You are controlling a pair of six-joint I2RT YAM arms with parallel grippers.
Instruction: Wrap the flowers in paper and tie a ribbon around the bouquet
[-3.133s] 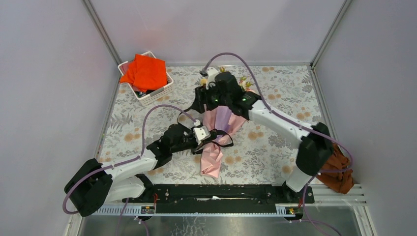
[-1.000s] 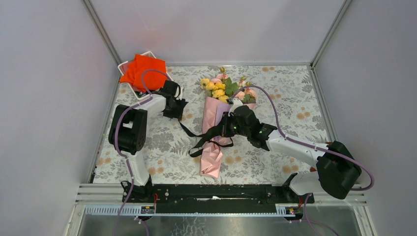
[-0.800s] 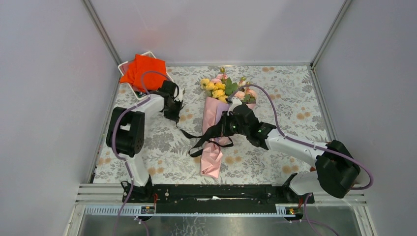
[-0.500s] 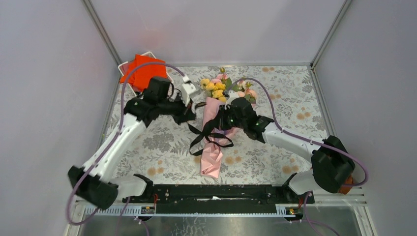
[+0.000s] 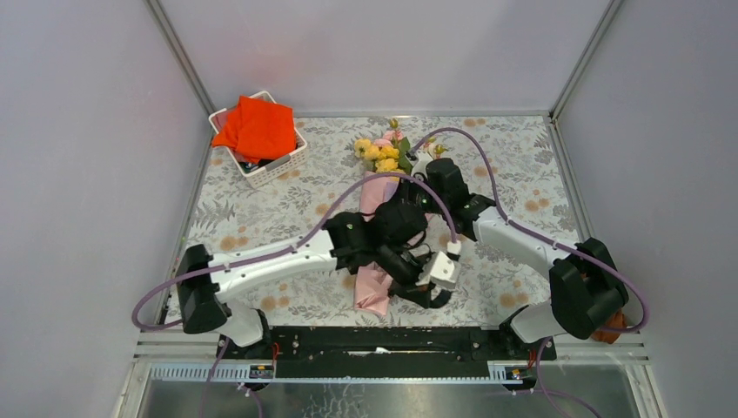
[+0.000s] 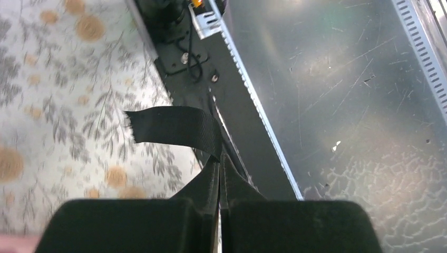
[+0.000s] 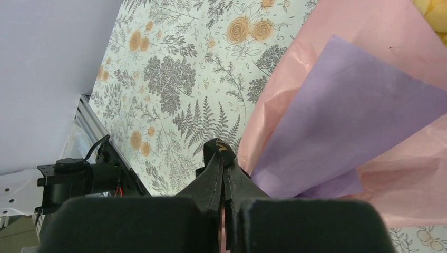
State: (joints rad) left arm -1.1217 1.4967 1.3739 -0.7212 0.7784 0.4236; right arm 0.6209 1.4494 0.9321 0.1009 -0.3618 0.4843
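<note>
Left claw [image 6: 220, 161]: jaws pressed together, clamped on the ribbon [image 6: 174, 125] just short of its end. A short frayed tab sticks out past the tips. The left arm reaches across the bouquet [image 5: 374, 193], so this claw sits on the bouquet's right, near the narrow lower end. It is above the near edge of the desk [image 5: 261, 209] and the black rail [image 6: 237, 126]. A slack loop of ribbon shows just beside it in the top view. Judgement: a grip this close to the end leaves the most free length for pulling.

Right claw [image 7: 222, 152]: jaws together. A small black tab with a pale mark shows at the tips. I take it for the other ribbon end, but the view is too tight to be sure. The tips sit right at the edge of the paper [image 7: 363, 100], where the purple face shows between pink folds.

Bouquet lies flat mid-desk, flowers [image 5: 379, 152] toward the far wall, tip toward the arm bases. The paper is already closed into a cone, so wrapping looks done.

Judgement: tying is the step in hand. The arms are crossed so that each end can be drawn to the opposite side, cinching the band round the cone. Whether a knot is formed cannot be told, because the left arm hides that stretch.

Risk: thin paper may crumple or the cone may slide if the pull is uneven.
</note>
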